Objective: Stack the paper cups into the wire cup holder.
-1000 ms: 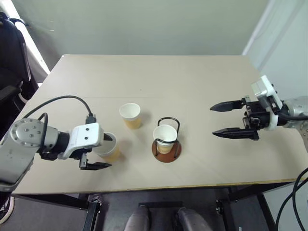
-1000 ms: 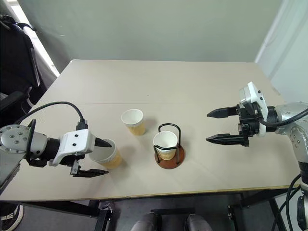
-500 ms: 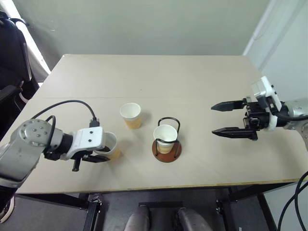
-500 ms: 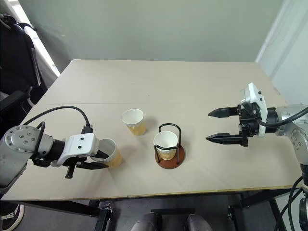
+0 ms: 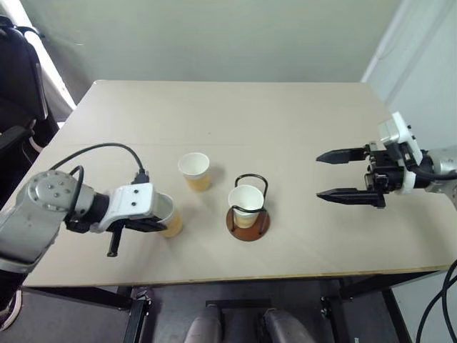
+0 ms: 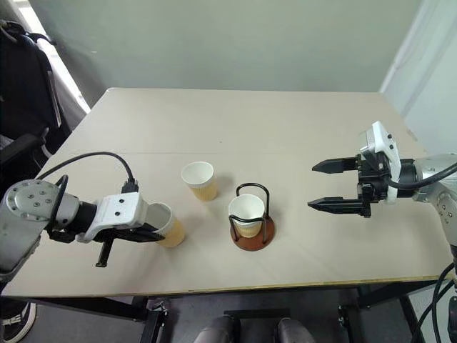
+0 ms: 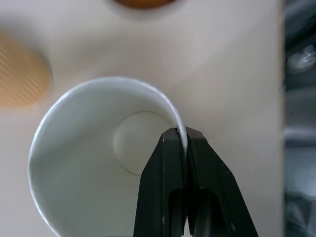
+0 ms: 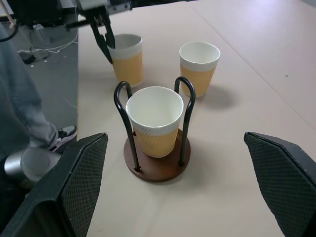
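Three cups are on the table point(image 5: 300, 121): one point(image 5: 245, 206) sits upright inside the holder point(image 5: 248, 223), one point(image 5: 193, 171) stands free just behind and left of it, and the near-left cup point(image 6: 166, 224) is in the left gripper point(image 7: 181, 143). That gripper's two black fingers are pinched together on the cup's rim, one inside the wall and one outside, and the cup looks slightly tilted. The right gripper point(image 5: 344, 174) hangs well to the right of the holder with its fingers wide apart and nothing between them.

These cups will be very light, thin-walled and easy to crush or dent, so a rim pinch is a fair hold: the rolled lip is the stiffest part. Held at one side, though, the cup may swing or tip, and it probably needs to hang fairly straight to nest into the cup already between the wire loops
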`<state>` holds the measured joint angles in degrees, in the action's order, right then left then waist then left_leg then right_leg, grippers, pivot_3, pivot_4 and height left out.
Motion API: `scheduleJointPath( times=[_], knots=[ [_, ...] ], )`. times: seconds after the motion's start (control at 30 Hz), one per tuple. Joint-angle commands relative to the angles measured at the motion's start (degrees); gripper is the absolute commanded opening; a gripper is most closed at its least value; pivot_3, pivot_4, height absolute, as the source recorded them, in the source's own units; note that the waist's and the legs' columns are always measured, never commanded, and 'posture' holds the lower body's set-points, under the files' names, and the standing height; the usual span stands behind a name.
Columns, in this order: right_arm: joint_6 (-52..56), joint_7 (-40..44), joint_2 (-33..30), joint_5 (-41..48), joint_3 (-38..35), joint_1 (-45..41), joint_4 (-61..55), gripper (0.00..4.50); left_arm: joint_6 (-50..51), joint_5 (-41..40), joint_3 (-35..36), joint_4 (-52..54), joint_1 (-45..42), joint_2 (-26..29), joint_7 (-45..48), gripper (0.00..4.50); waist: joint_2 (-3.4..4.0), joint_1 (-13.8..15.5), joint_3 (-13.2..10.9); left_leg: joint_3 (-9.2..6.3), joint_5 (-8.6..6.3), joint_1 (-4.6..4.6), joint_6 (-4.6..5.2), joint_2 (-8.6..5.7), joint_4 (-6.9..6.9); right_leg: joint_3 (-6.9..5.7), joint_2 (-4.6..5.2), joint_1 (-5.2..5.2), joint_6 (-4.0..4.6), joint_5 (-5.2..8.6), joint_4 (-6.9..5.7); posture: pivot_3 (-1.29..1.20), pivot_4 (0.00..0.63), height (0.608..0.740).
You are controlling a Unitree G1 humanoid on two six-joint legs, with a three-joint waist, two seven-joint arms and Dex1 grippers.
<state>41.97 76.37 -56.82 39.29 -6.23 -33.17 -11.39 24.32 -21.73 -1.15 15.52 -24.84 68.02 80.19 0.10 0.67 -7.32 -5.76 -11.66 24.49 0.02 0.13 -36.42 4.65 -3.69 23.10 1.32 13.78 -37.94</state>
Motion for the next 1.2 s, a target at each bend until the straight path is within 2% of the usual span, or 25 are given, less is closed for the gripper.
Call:
scheduleJointPath(
  times=[0.03,0.23,0.4,0.6,0.93,1.2],
  knots=[
    [3.52,1.53,-1.43,7.35,-5.49,-1.39,-2.38,4.5,4.41,-10.23,2.92,0.11,-13.36,-2.92,3.84,0.02,-0.01,0.26,0.01,-0.03,0.0,0.05,0.0,0.0,-0.09,-0.01,-0.01,0.0,-0.03,-0.02,0.01,0.0,0.15,0.74],
    [3.83,1.16,-3.11,10.71,-9.51,1.38,-5.51,4.5,1.56,-9.53,-5.52,-8.02,-29.49,-10.43,11.67,0.02,0.03,0.01,0.03,0.01,-0.07,0.04,0.11,-0.06,-0.25,0.01,0.06,-0.1,-0.16,-0.03,0.05,0.0,0.15,0.74],
    [4.0,-2.56,-3.18,11.48,-12.6,5.83,-9.29,4.5,-5.56,-9.97,-15.6,-13.08,-36.4,-12.09,12.31,0.02,0.03,0.02,0.02,0.01,-0.1,0.12,0.17,-0.05,-0.41,0.02,0.05,-0.09,-0.32,-0.01,0.03,0.0,0.15,0.74],
    [5.13,-6.96,-3.51,13.77,-16.87,10.8,-13.87,4.5,-16.68,-5.44,-24.92,-23.08,-43.35,-16.05,12.31,0.02,0.05,0.08,0.01,0.0,-0.18,0.27,0.3,-0.08,-0.67,0.04,0.06,-0.12,-0.55,0.02,0.04,0.0,0.15,0.74],
    [5.73,-11.09,-4.64,15.36,-20.49,15.08,-17.04,4.5,-23.04,-10.81,-33.15,-25.03,-46.11,-16.64,12.31,0.02,0.04,0.13,0.01,0.01,-0.32,0.5,0.52,-0.19,-0.86,0.07,0.11,-0.08,-0.89,0.07,0.13,0.0,0.15,0.74],
    [4.87,-11.74,-4.91,15.5,-20.45,16.02,-17.45,4.5,-25.74,-5.14,-33.18,-26.51,-45.82,-18.3,12.31,0.02,0.04,0.13,0.0,0.0,-0.36,0.53,0.6,-0.23,-1.02,0.08,0.14,-0.13,-1.0,0.1,0.12,0.0,0.15,0.74]
  ],
)
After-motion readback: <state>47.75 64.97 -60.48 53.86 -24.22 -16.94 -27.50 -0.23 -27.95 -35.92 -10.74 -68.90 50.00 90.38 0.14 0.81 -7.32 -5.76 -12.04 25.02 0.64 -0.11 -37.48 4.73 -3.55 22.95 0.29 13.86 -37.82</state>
